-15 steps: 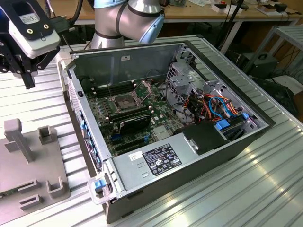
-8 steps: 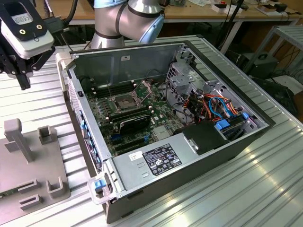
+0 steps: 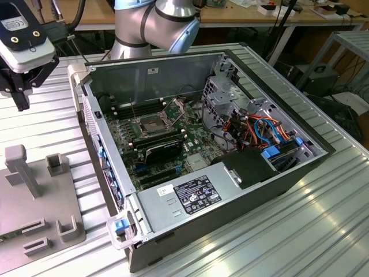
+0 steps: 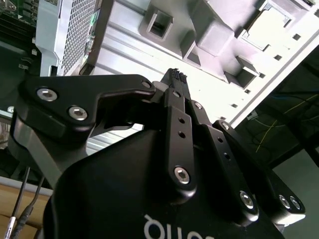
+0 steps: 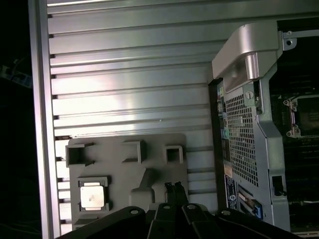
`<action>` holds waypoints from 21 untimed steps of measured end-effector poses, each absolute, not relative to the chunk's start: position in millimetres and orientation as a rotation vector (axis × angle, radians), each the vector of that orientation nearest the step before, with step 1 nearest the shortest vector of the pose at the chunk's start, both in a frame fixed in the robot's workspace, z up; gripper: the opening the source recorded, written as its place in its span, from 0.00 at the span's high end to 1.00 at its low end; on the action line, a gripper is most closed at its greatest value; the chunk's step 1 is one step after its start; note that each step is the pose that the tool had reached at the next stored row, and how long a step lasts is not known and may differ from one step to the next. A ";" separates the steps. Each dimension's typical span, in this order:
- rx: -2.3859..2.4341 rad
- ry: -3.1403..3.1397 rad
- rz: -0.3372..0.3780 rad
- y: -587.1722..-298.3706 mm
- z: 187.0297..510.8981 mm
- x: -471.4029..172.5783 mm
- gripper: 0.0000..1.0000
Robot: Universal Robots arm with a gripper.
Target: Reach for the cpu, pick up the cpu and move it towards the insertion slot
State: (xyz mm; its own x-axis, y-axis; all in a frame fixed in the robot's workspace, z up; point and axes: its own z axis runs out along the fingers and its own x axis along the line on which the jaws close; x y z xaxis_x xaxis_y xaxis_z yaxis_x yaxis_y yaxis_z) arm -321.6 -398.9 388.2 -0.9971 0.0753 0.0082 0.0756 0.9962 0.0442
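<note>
Hanging at the exterior view's left, above the ribbed table (image 3: 323, 231), the gripper (image 3: 21, 101) has its fingers drawn narrow, holding nothing; in the first wrist view the cpu (image 5: 92, 195) lies in a pocket of the grey holder plate (image 5: 124, 164), apart from the fingertips; further right, the insertion slot (image 3: 151, 124) sits inside the open computer case (image 3: 230, 190).

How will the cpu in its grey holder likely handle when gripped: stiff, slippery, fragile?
The cpu looks thin, flat and metal-faced, so probably rigid and light. Its smooth pale face may be slippery. It lies flat in a recess of the grey fixture, so only its edges likely offer grip.
</note>
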 end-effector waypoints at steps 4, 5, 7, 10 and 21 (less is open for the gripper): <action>-0.118 -3.130 -0.070 -398.8 388.0 -329.1 0.89; -0.118 -3.129 -0.070 -398.9 388.0 -330.4 0.89; -0.118 -3.128 -0.070 -398.8 387.8 -332.7 0.89; -0.118 -3.127 -0.069 -398.8 387.7 -336.4 0.89; -0.118 -3.122 -0.069 -398.8 387.3 -349.8 0.89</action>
State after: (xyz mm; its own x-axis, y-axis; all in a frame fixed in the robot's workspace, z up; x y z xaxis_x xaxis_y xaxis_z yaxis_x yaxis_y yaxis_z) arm -349.8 -398.8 387.3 -0.9970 0.0753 0.0182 0.0760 0.9962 0.0436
